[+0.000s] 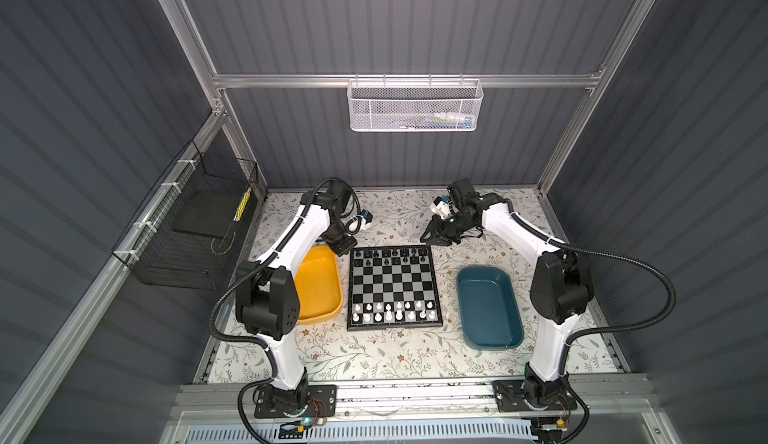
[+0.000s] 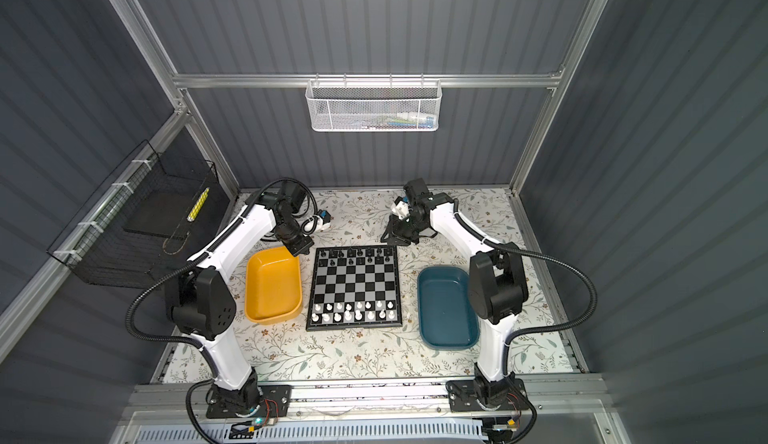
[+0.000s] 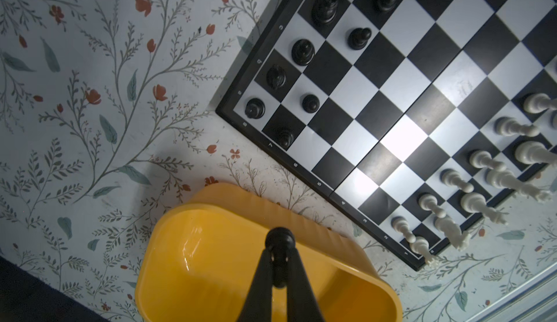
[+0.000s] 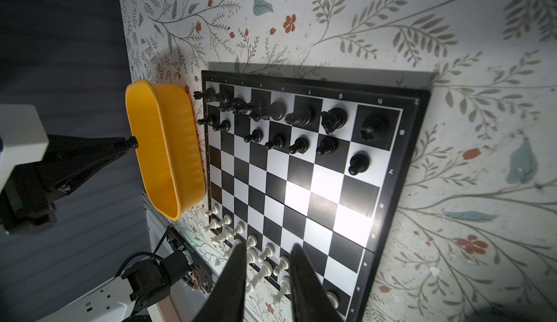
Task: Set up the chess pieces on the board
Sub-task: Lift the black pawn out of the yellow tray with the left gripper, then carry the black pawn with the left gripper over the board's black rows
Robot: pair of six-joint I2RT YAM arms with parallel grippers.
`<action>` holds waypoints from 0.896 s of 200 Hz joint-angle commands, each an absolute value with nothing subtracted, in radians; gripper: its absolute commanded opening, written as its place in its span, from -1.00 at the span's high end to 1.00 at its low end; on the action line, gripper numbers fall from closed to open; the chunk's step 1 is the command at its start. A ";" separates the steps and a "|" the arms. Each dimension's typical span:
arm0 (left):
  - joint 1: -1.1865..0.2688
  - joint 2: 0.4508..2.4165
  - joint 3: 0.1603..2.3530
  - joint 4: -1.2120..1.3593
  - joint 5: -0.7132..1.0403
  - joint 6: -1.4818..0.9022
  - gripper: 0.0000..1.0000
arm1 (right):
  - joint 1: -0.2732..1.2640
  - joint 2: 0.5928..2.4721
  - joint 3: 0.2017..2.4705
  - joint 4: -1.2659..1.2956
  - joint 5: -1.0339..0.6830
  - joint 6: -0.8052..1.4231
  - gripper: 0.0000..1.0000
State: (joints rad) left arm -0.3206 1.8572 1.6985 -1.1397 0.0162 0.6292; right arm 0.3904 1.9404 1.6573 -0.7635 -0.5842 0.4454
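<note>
Now left gripper [image 3: 279,249] grips a black chess piece [image 3: 279,238] over the yellow tray [image 3: 226,209].
Right gripper [image 4: 268,248] is parted, empty, near the board's [image 4: 358,196] far right corner.

A floral-patterned tabletop [image 1: 374,354] carries the board [image 1: 392,286] between a yellow tray [image 1: 320,290] and a teal tray [image 1: 488,309].

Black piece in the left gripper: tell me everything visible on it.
The black piece is small, glossy and plastic-looking: a narrow stem with a round end poking out of the grip; type unclear. The left gripper is shut on the stem, with dark fingers either side; nothing else touches it. It hangs over the far end of the yellow tray, beside the board corner holding black pieces, not on a square.
</note>
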 commanded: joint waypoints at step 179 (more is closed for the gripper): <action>-0.471 2.062 1.777 -1.045 0.069 0.575 0.90 | 0.345 1.664 1.422 -0.759 -0.517 0.409 0.42</action>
State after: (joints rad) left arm -0.4622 2.0472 1.7866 -1.0626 0.0555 0.6018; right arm 0.3531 1.6962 1.4471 -0.7544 -0.5327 0.4320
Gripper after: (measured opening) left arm 0.102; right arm 0.289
